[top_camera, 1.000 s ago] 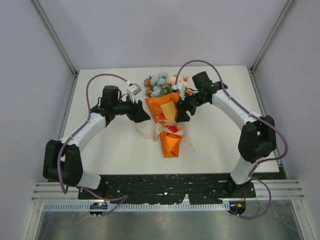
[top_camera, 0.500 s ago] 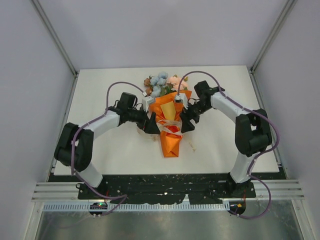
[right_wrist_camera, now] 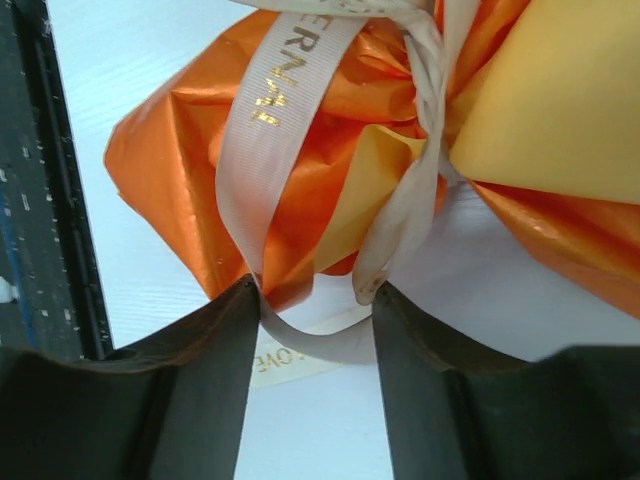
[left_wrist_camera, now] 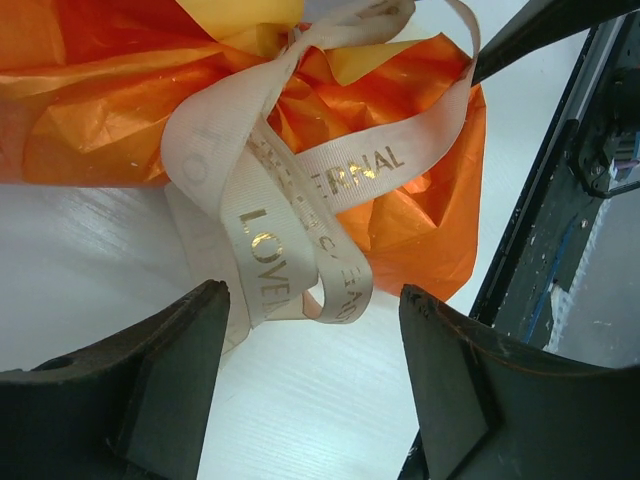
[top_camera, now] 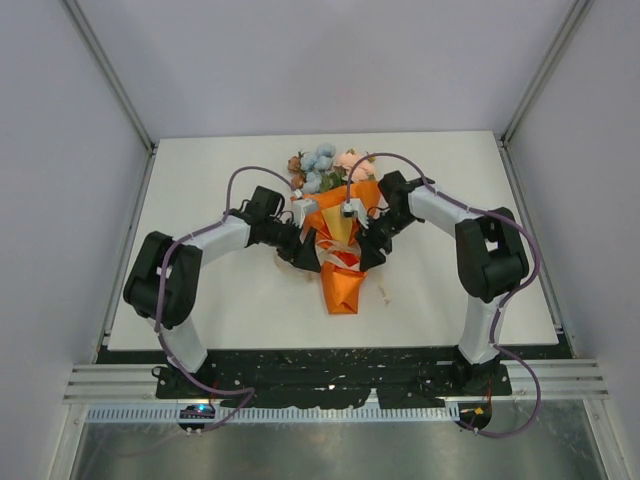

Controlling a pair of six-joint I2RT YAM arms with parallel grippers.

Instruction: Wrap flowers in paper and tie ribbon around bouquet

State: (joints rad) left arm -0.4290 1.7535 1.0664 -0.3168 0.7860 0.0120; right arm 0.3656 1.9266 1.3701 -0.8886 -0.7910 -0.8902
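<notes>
Tying looks like the step in hand. The bouquet [top_camera: 338,245] lies in the middle of the worktop [top_camera: 240,300]. The orange paper [top_camera: 341,288] is already wrapped round the stems, and the flowers [top_camera: 325,165] poke out at the far end. The ribbon [left_wrist_camera: 300,190] goes round the thin part of the paper and hangs in loose loops, so I think the knot is not pulled snug yet. The left pincer [top_camera: 308,256] sits just beside the bouquet with its jaws wide apart. Ribbon loops lie in front of the gap, but it holds nothing. The right pincer [top_camera: 368,252] sits on the other side with its jaws apart too. A ribbon strand dips into its gap but is not squeezed, as far as I can see. Next, each pincer probably needs to close on one ribbon end and pull sideways, away from the other. The pull should be gentle so the thin paper does not tear or slide. There is lots of bare worktop to the left and right for that pull. The pointed paper end is near the front edge and the black rail [left_wrist_camera: 560,200], so there is less room that way.
</notes>
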